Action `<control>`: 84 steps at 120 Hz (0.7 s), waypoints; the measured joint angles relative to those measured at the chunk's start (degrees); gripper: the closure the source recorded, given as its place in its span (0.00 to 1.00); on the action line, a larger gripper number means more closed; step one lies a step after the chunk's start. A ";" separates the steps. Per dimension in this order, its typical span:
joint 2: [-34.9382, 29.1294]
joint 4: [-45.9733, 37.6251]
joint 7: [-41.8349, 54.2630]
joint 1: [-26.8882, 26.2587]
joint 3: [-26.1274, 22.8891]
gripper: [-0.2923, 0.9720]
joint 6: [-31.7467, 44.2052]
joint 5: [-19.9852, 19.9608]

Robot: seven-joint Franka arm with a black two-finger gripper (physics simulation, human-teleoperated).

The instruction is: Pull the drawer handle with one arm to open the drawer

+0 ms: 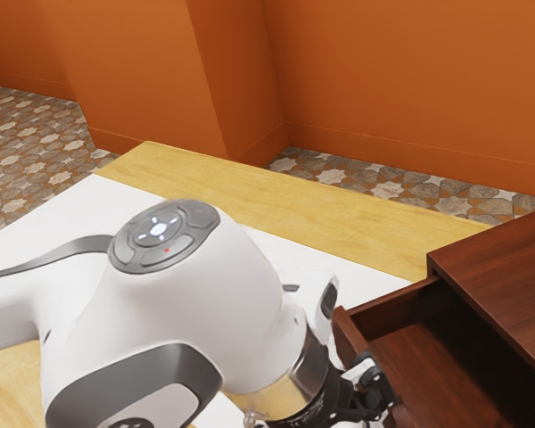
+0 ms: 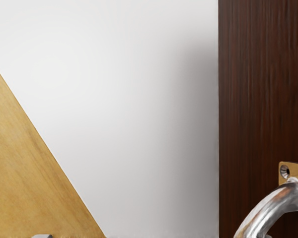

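Orange walls (image 1: 383, 62), wooden table (image 1: 321, 209) with white mat (image 1: 62, 214). Dark wooden drawer (image 1: 428, 357) at 4 o'clock in the exterior view, pulled out from its cabinet (image 1: 508, 276), inside showing. My gripper (image 1: 364, 397) sits against the drawer front. Curved metal handle (image 2: 273, 213) lies just under my hand. Jaw state: cannot tell.

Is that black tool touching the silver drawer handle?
Cannot tell. The exterior view has the tool at the drawer front, partly out of frame; the wrist view has the handle close by, contact unseen.
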 joint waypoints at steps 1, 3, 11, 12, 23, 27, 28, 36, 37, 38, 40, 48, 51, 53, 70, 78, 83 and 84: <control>-0.12 -0.13 0.00 0.00 0.00 0.39 0.00 -0.06; -0.40 -0.34 0.01 -0.02 -0.01 0.39 0.00 -0.18; -1.63 -0.59 0.02 -0.09 0.00 0.39 0.02 -0.51; -1.80 -0.56 0.03 -0.10 0.01 0.39 0.02 -0.54; -2.66 0.23 0.06 -0.15 0.05 0.39 0.04 -0.78; -2.76 1.19 0.08 -0.19 0.06 0.39 0.04 -0.83; -2.78 1.55 0.08 -0.22 0.06 0.39 0.04 -0.84; -2.83 5.15 0.12 -0.46 0.06 0.39 -0.18 -0.87; -2.84 5.69 0.13 -0.48 0.06 0.39 -0.25 -0.87; -2.85 6.15 0.13 -0.50 0.06 0.39 -0.32 -0.87; -2.86 7.17 0.14 -0.53 0.06 0.39 -0.50 -0.87; -2.75 11.81 0.17 -0.45 0.09 0.39 -1.51 -0.84; -2.05 14.57 0.18 -0.20 0.32 0.38 -2.32 -0.93; -0.64 17.57 0.20 -0.04 1.00 0.37 -3.39 -1.15; 9.08 36.69 -0.52 1.05 2.42 0.30 -17.79 -2.75; 12.33 39.14 -0.97 1.49 1.49 0.28 -23.09 -1.64; 14.33 39.78 -1.18 1.54 1.26 0.28 -25.66 -0.78; 14.70 39.88 -1.22 1.58 1.22 0.27 -26.11 -0.64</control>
